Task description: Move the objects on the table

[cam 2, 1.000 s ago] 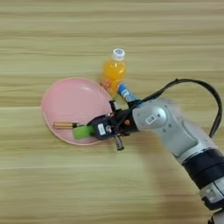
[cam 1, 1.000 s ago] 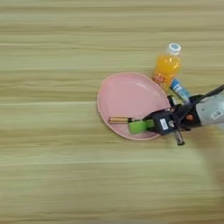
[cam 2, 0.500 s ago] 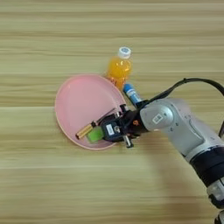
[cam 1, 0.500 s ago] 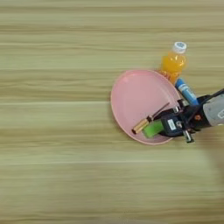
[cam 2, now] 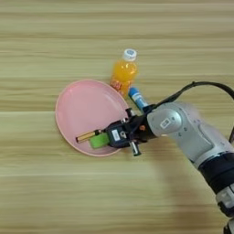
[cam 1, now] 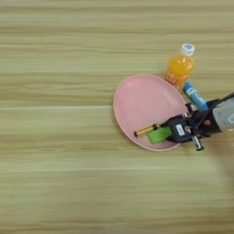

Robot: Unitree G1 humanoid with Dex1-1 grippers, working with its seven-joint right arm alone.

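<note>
A green block [cam 1: 159,135] lies on the near right part of a pink plate [cam 1: 141,103]. Right against its right end is my right gripper [cam 1: 171,132], reaching in over the plate's rim; in the right eye view the gripper [cam 2: 110,137] meets the block [cam 2: 99,140] the same way. A yellow-handled screwdriver [cam 1: 145,131] lies tilted on the plate just left of the block. An orange-drink bottle [cam 1: 179,67] with a white cap stands upright behind the plate's right rim. A blue tube [cam 1: 195,95] lies on the table [cam 1: 55,137] between the bottle and my forearm.
My silver forearm [cam 2: 187,130] with a black cable comes in from the lower right. Bare wood stretches to the left of the plate and in front of it.
The view has shifted. Measured against the bottle, the green block and the screwdriver have slid right on the plate along with the gripper. The screwdriver has turned from level to tilted.
</note>
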